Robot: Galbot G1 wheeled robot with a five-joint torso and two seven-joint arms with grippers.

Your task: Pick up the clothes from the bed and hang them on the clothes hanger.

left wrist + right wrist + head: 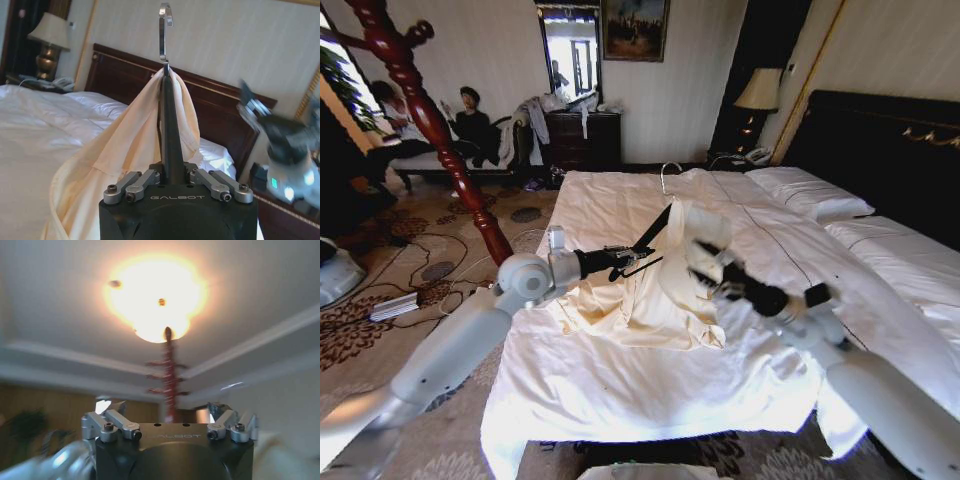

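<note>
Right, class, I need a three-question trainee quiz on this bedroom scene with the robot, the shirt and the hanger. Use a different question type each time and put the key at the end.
1. True or false: the shirt lies flat on the bed, clear of the hanger.
2. What is the left gripper clamped on? A) the hanger B) a towel C) a cup
3. Fill the gap: the right gripper, raised over the bed and pointing up at the ceiling, has its fingers ____ with nothing between them.

Key
1. False: the shirt is draped over the top of the hanger, just below the hook.
2. A
3. open
</note>
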